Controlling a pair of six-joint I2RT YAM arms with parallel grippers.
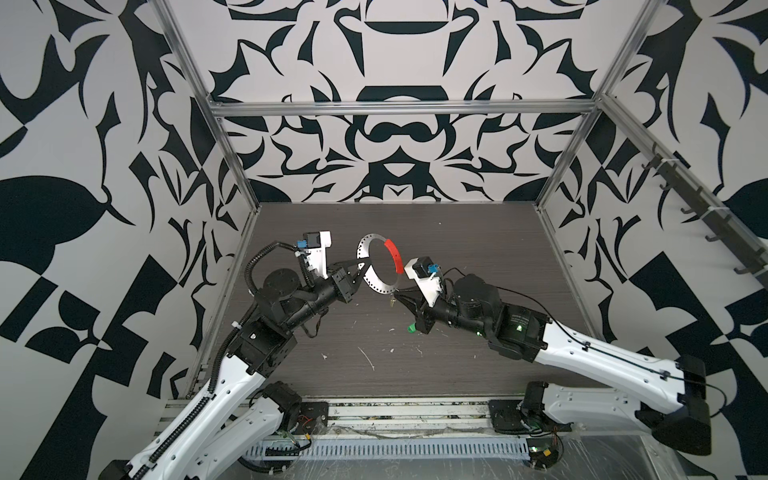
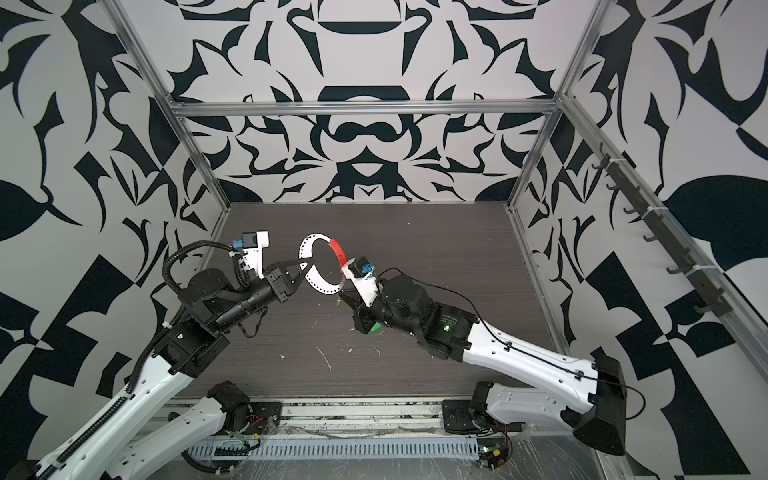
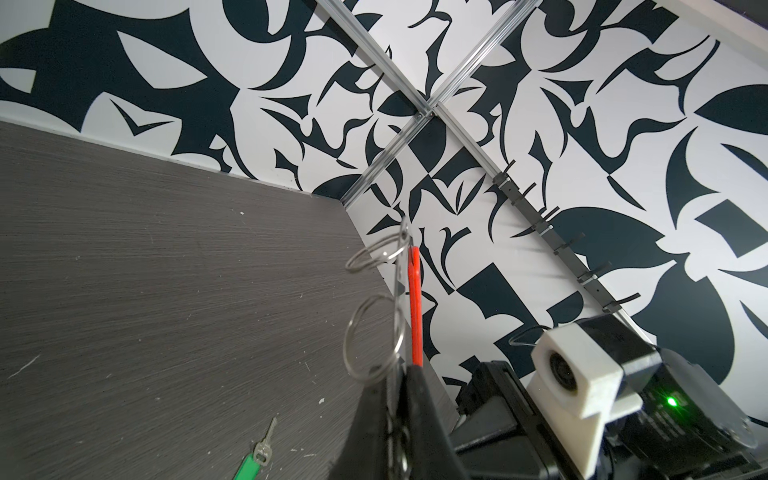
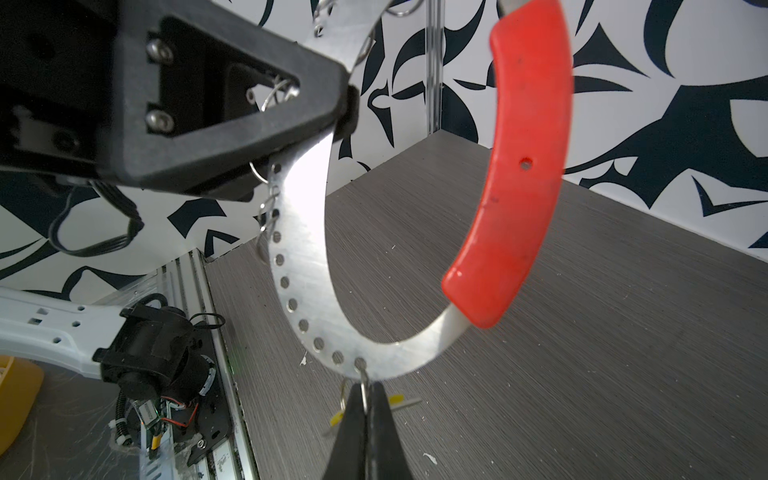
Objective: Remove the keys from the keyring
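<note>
Your left gripper is clamped on the keyring, on the side away from the red sleeve; the keyring is up off the table, standing on edge between the two arms in both top views; it's a flat silver C-shaped band with a row of holes along its outer edge. In the right wrist view the left gripper bites the keyring across the flat of the band; in the left wrist view the band is edge-on, rising out of the left gripper, with two bare small silver rings hanging off it beside the red sleeve.

Your right gripper sits at the lowest part of the band; the right gripper is just under the band, tips pinched together on a split ring that hangs from a hole there; the yellow key shows in bits either side of the fingers, mostly hidden behind them.

The green key is off the keyring, flat on the table, with a metal key at its end; in a top view the green key peeks out beside the right arm's wrist, well apart from the keyring.

There's a label on the right arm's black joint; text too small to read.
</note>
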